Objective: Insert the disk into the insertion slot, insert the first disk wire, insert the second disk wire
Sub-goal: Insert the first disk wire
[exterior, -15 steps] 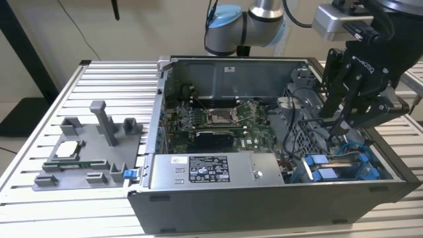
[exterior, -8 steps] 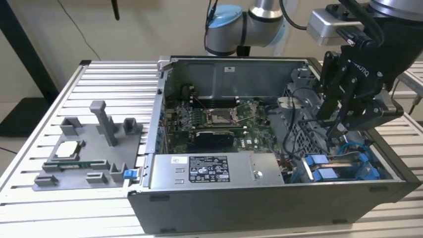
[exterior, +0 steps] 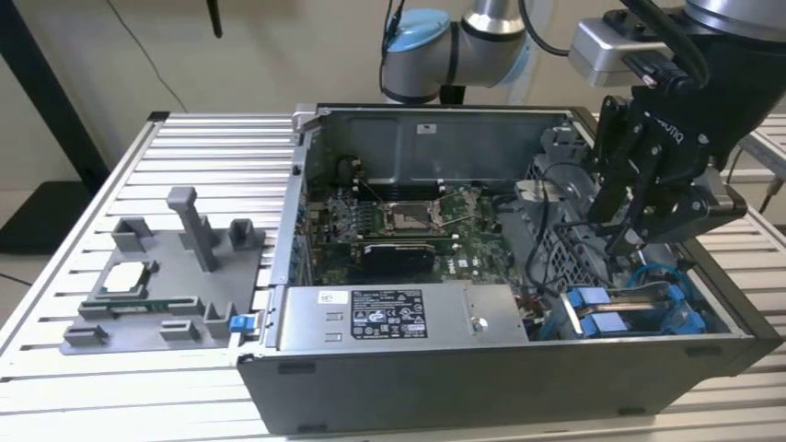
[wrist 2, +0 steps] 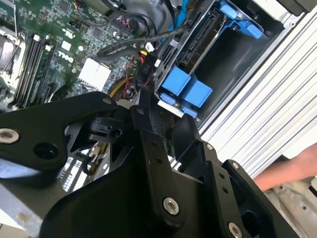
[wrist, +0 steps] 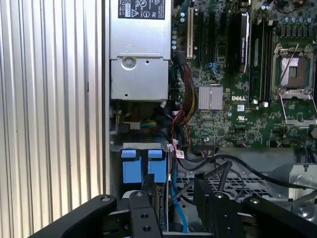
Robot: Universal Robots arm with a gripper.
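Observation:
The disk (exterior: 610, 311) sits in the insertion slot at the case's front corner, on the exterior view's right, its blue carrier tabs (wrist: 143, 166) toward the power supply. My gripper (exterior: 623, 247) hangs just above it, inside the case. In both wrist views the fingers stand apart, open, on either side of the disk's edge (wrist 2: 190, 49) and some loose cables. One fingertip (wrist 2: 146, 96) is close to a black plug (wrist 2: 145, 67) with red and yellow wires. A blue wire (wrist: 178, 210) runs down beside the disk.
The grey power-supply box (exterior: 393, 318) fills the case's front next to the slot. The motherboard (exterior: 406, 221) lies behind it. A grey fixture (exterior: 160, 276) with small parts stands on the slatted table. A person's hand (wrist 2: 292, 168) is near the case's outer wall.

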